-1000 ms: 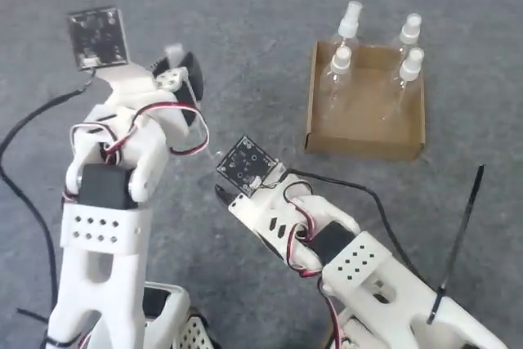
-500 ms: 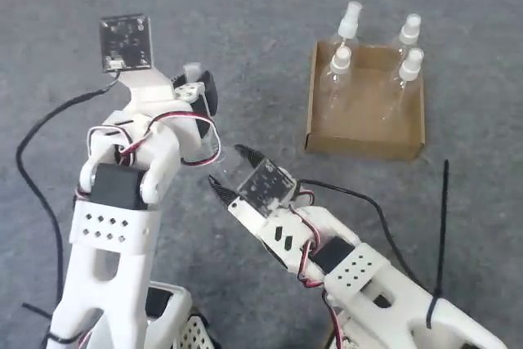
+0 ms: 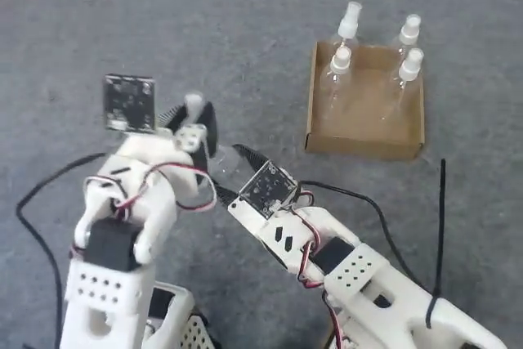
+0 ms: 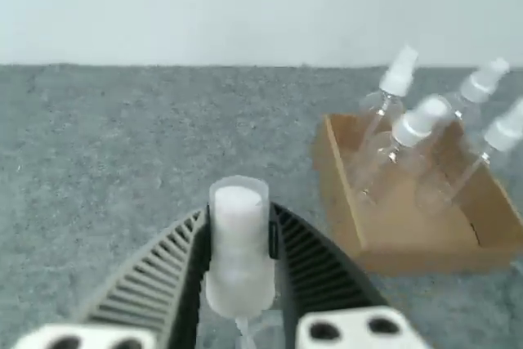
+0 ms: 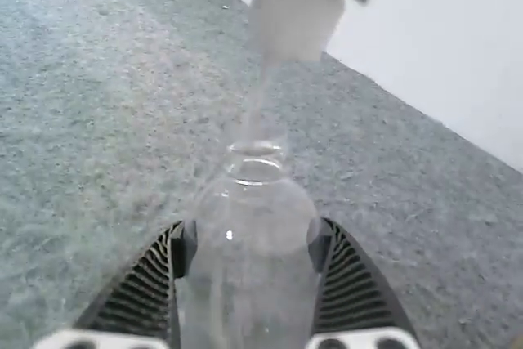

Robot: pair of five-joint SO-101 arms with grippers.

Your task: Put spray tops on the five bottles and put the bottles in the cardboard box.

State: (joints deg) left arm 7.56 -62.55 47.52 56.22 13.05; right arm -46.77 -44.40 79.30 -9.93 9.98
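nearest the arms, a clear bottle (image 5: 249, 226) with an uncapped neck is gripped around the body by the right claw (image 5: 249, 247), the jaws clenched on it from both sides. it is held over the bench (image 3: 245, 46), well apart from the cardboard box (image 3: 364, 149), off that box's side nearer the arms. just above the bottle's open mouth a white spray top (image 4: 239, 259) is grasped by the left claw (image 4: 239, 220), the jaws pressed to either side of the cap. its thin dip tube (image 5: 255, 108) is seen running down to the mouth; whether the tube's end is already inside the neck cannot be told. farther off, the cardboard box is found on the bench with four bottles (image 3: 339, 67) upright in it, each fitted with a spray top. the step in hand is judged to be the capping of the fifth and last bottle, with its boxing left to be done. for the next move, the tube would need to be lined up with the neck while the top is lowered until its collar is seated on the mouth, and the bottle would have to be held steady against that push. a twist or press would then be called for before the bottle can be carried across to the bare part of the box.
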